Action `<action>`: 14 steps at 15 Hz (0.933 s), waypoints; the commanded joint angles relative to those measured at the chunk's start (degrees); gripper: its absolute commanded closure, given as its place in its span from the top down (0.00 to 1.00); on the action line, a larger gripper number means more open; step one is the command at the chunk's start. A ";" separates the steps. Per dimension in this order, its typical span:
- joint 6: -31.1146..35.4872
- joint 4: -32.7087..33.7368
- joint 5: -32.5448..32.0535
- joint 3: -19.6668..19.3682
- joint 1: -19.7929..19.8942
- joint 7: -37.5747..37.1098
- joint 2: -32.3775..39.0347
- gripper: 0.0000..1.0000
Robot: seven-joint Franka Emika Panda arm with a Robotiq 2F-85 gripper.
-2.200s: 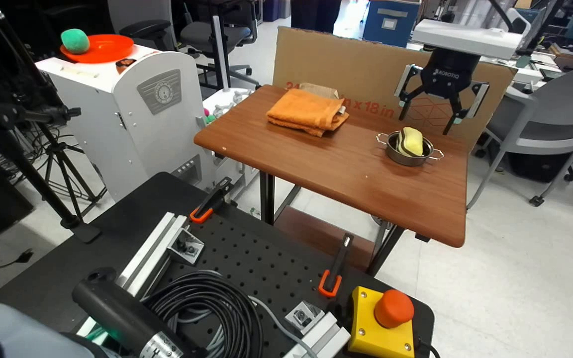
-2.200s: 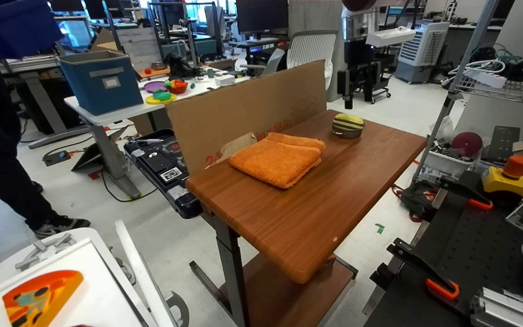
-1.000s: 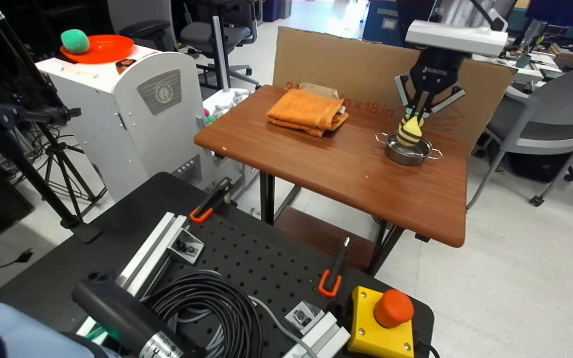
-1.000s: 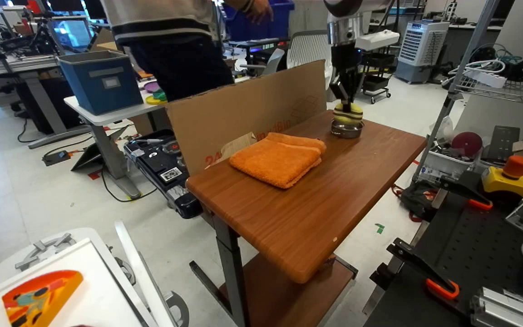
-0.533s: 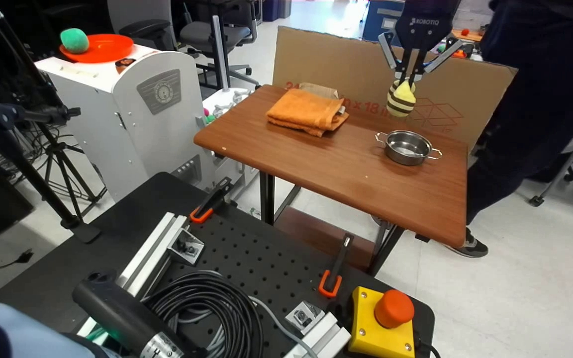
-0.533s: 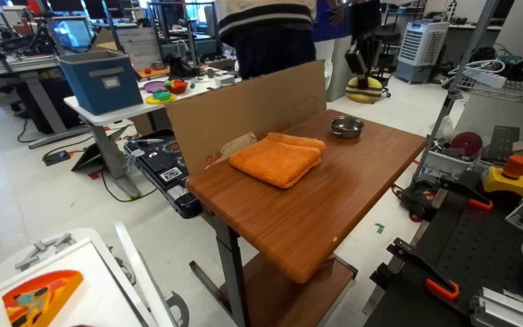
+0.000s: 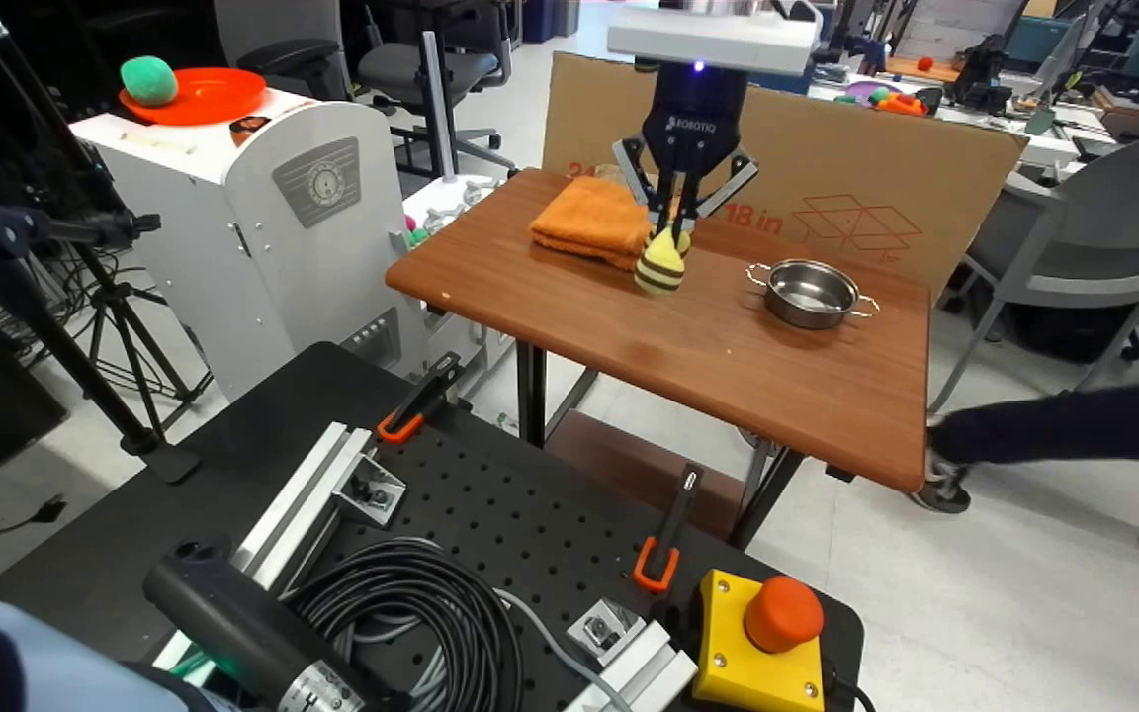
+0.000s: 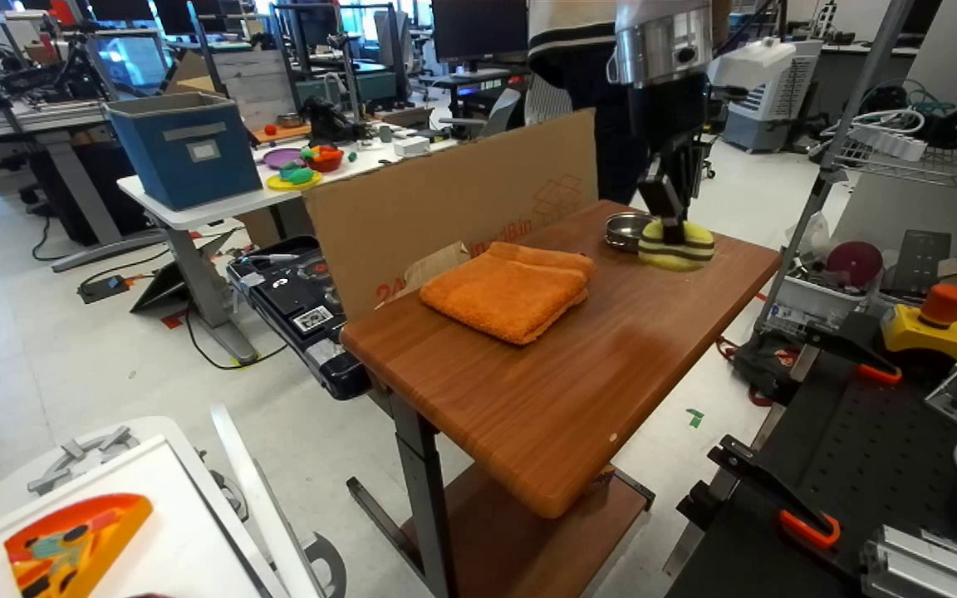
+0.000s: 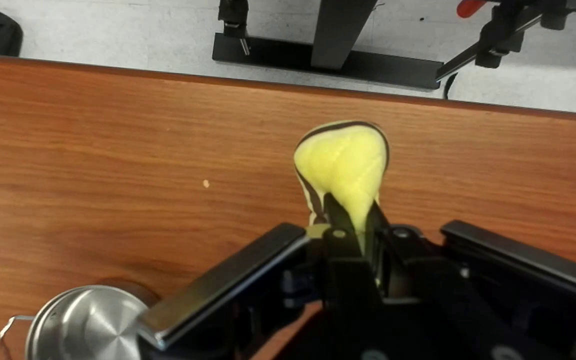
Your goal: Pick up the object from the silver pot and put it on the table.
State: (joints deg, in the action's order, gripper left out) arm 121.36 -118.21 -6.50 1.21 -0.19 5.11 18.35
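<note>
The yellow object (image 7: 660,265) with dark stripes hangs from my gripper (image 7: 669,233), whose fingers pinch its top. In an exterior view the object (image 8: 676,247) appears just beside the silver pot (image 8: 621,236), partly covering it. The wrist view shows the yellow object (image 9: 340,160) squeezed between the black fingers (image 9: 337,212), above the bare wood of the table (image 9: 118,200). Nothing lies inside the silver pot (image 9: 95,325), which sits at that view's lower left, cut off by the frame. From the mismatch between views, the object seems held slightly above the table (image 7: 569,307).
A folded orange cloth (image 7: 589,222) lies on the table behind and left of the gripper. Along the back edge stands a cardboard sheet (image 7: 866,183). The black perforated platform (image 7: 490,504) with a yellow stop box (image 7: 752,653) faces the table. A person's leg (image 7: 1064,423) shows at the right.
My open gripper came down to the pot, shut on the object and lifted it out. Since then it has swung away from the pot and lowered. The person behind walked past.
</note>
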 commanded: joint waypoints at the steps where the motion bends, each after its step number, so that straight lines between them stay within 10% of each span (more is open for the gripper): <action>1: 5.22 -2.55 -0.58 -0.42 -0.63 -2.04 2.76 0.02; 4: 7.01 -3.44 -2.18 -0.88 -1.24 -3.68 4.64 0.02; 5: 6.42 -3.70 -2.10 -0.78 -1.28 -4.29 4.40 0.35; 13: -0.61 -10.23 -3.04 -1.36 -2.30 -12.23 -9.85 0.85; 14: 1.81 -6.86 -1.87 -0.50 -1.63 -9.18 -4.16 0.67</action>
State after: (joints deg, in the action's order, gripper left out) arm 123.20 -125.23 -8.49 0.97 -1.53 -4.22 14.04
